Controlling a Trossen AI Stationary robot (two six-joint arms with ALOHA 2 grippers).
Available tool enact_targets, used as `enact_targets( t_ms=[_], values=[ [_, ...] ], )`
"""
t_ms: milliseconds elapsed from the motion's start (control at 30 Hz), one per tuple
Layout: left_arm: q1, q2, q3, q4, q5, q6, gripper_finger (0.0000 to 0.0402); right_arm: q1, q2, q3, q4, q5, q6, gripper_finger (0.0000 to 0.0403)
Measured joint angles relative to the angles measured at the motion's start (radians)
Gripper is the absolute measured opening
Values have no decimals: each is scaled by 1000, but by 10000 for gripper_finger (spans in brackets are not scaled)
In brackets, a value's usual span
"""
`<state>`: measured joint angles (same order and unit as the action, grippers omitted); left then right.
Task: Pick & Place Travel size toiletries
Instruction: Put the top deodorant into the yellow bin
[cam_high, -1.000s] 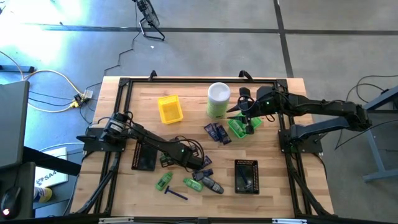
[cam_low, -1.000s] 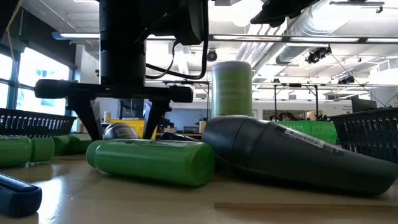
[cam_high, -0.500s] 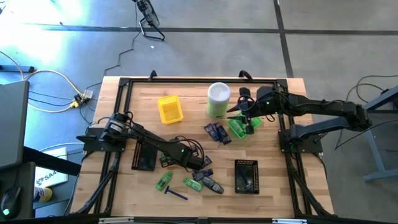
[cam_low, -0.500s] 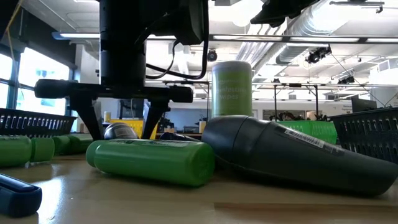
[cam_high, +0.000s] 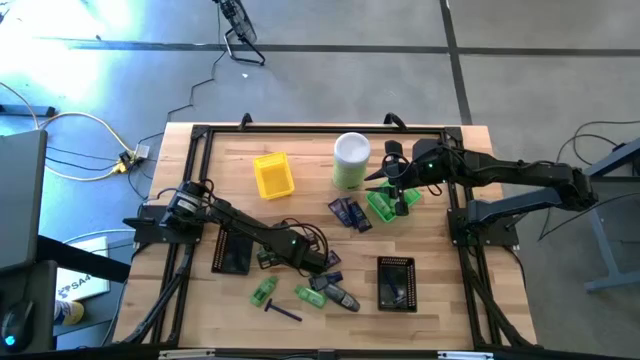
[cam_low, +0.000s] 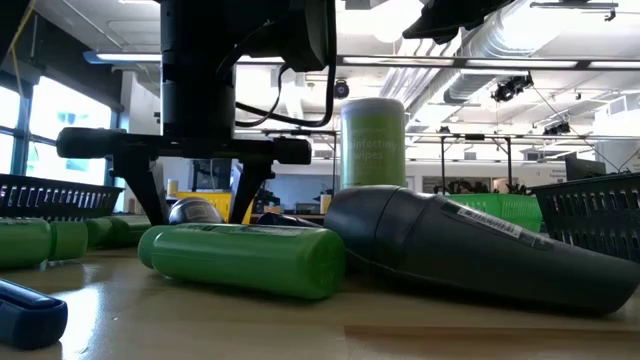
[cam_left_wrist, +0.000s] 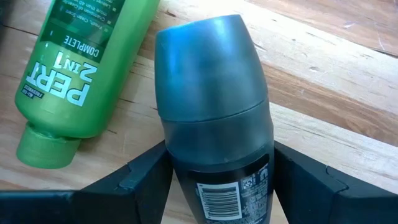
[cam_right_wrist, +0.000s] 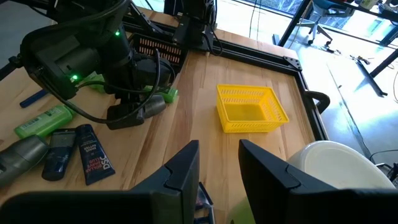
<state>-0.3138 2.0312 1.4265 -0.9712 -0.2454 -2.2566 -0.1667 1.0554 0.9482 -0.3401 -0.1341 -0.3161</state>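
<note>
Left end effector (cam_left_wrist: 217, 180) grasps the dark grey oval piece (cam_left_wrist: 214, 112) by its label end on the counter (cam_left_wrist: 348, 93); the rounded body may slip and nudge the green bottle (cam_left_wrist: 81, 68) beside it, while the right end effector (cam_right_wrist: 217, 171) hovers part-open and empty.

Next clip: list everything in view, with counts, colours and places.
table: one, wood
canister: one, pale green with white lid, back middle
yellow tray: one, left of canister
green tray: one, right of canister
black trays: two, front left and front right
bottles: at least three, green, front middle
grey pieces: at least two, front middle
packets: at least two, navy, centre
razor: one, purple, front edge
left gripper: around a grey piece
right gripper: above green tray
</note>
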Motion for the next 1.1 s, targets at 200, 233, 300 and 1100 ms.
enact_targets(
  t_ms=[200, 233, 300, 1100],
  values=[
    [0, 0, 0, 1, 1, 0, 241, 0, 0, 0, 0, 0, -3, 105],
    [0, 0, 0, 1, 1, 0, 241, 0, 0, 0, 0, 0, -3, 105],
    [0, 0, 0, 1, 1, 0, 241, 0, 0, 0, 0, 0, -3, 105],
    [-1, 0, 1, 1, 2, 7, 222, 0, 0, 0, 0, 0, -3, 105]
  ],
)
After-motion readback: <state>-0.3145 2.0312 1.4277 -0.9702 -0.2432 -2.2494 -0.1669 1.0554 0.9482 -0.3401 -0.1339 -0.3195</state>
